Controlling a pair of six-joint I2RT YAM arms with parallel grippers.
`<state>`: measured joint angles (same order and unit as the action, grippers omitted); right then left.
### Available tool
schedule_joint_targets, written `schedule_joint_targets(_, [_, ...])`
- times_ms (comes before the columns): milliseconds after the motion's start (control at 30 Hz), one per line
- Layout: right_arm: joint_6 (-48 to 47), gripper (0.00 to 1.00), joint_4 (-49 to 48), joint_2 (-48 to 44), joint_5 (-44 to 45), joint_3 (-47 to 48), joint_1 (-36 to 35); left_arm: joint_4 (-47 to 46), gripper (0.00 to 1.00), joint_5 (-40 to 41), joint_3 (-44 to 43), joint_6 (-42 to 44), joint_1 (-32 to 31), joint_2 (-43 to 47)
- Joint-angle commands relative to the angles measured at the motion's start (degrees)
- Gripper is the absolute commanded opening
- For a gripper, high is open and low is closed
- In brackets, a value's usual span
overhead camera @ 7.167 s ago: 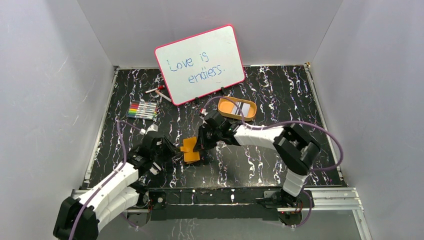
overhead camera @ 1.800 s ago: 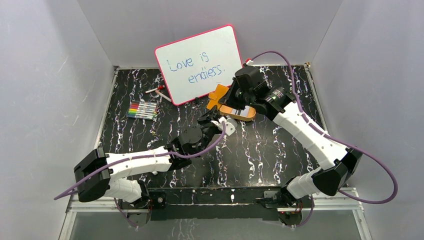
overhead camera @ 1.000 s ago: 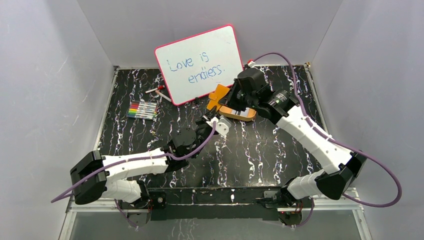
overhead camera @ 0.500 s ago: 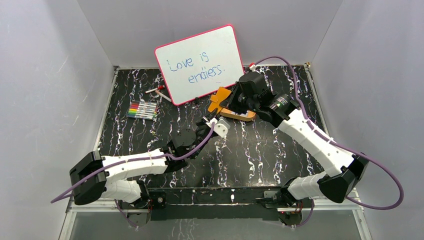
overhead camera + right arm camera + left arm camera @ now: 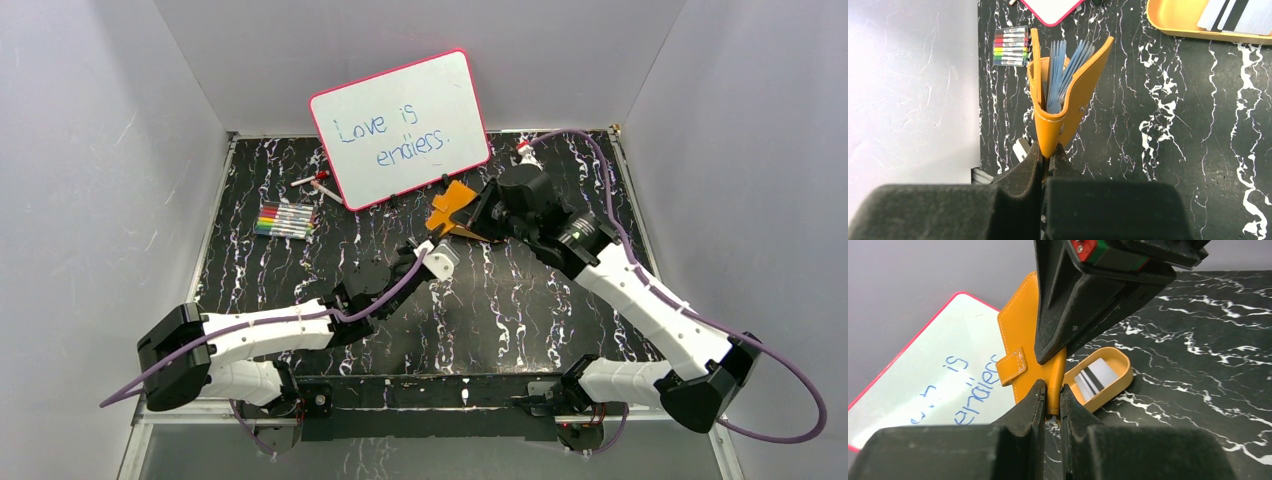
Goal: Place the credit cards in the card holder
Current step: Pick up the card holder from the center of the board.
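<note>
Low centre of my left wrist view, the left gripper (image 5: 1050,399) has its jaws nearly together, nosed up at the card holder (image 5: 1020,335); I cannot tell if they touch. The right gripper (image 5: 1047,154) is clamped on its spine, holding it aloft with the sleeves fanned for loading. Beyond, the credit cards (image 5: 1096,376) lie in the orange tray (image 5: 1122,371).

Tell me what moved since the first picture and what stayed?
The right end effector carried the orange card holder from the middle of the table back toward the orange tray, pinching its fold. The left end effector reached out after it, shut, right by its lower edge. The whiteboard, markers and credit cards in the tray stayed put.
</note>
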<state>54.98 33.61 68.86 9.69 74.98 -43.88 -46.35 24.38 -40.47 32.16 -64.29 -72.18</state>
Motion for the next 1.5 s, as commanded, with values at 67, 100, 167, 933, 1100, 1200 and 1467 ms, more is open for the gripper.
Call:
schedule_joint_targets(67, [-2.6, 0.00, 6.7, -5.8, -0.4, 0.6, 0.2, -1.4, 0.00, 9.9, 1.5, -1.7, 4.7, 4.2])
schedule_joint_targets(100, [-2.6, 0.00, 6.7, -5.1, -0.4, 2.3, 0.2, -1.3, 0.00, 9.6, 1.4, -1.4, 4.8, 4.0])
schedule_joint_targets(167, [-2.6, 0.00, 6.7, -4.1, -0.4, 4.6, 0.2, -1.1, 0.00, 8.6, 1.2, -0.7, 4.7, 3.7])
schedule_joint_targets(933, [-2.6, 0.00, 6.7, 5.2, -0.4, 20.4, 0.1, -11.7, 0.00, 10.2, 0.9, 15.6, 2.1, -11.9])
schedule_joint_targets(1100, [-2.6, 0.00, 6.7, 3.6, -0.4, 22.2, 0.2, -11.5, 0.00, 10.2, 1.4, 13.4, 5.1, -12.3])
schedule_joint_targets(1200, [-2.6, 0.00, 6.7, 2.9, -0.4, 24.6, 0.1, -11.3, 0.00, 10.2, 1.3, 12.0, 6.9, -12.3])
schedule_joint_targets(1467, [-2.6, 0.00, 6.7, -1.7, -0.4, 23.8, 0.1, -8.3, 0.00, 9.1, 0.2, 7.5, 10.9, -12.4])
